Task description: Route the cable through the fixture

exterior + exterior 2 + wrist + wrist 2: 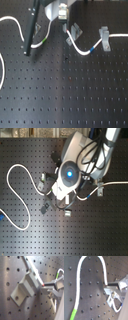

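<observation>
The black perforated board (70, 95) lay bare across most of the first exterior view, with open room below the cable (80, 50). That white cord ran from the first exterior view's left edge, green band (44, 38) beside a dark post (32, 30), then past two grey fixtures (75, 31) (blue band (93, 50) between them) to the right edge. The gripper (46, 288) pinched the cable beside a fixture block (26, 287).

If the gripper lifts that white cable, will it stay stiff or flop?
Probably flop: the cable lies in loose curves across the perforated table, and bends in a tight arch in the second wrist view. It looks thin, so likely light. It may slide through a fixture rather than hold shape.
</observation>
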Controlling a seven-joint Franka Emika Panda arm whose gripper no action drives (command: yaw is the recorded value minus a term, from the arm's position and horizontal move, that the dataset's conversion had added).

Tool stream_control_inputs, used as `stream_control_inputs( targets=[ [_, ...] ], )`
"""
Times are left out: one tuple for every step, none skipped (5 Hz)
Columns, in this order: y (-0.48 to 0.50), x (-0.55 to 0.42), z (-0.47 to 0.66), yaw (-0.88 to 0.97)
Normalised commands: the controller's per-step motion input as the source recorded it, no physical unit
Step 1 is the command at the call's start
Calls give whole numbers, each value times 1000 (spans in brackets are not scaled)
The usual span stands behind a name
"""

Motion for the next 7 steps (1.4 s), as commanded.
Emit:
stream_control_inputs(
  targets=[
    [-152,116,-189,174],
    [1,-1,-244,163],
    [93,-39,-267,97],
    [-21,-47,-350,-71],
    [-87,-135,-465,-246],
    [-124,-149,-510,-174],
    [-352,-191,-351,-211]
  ],
)
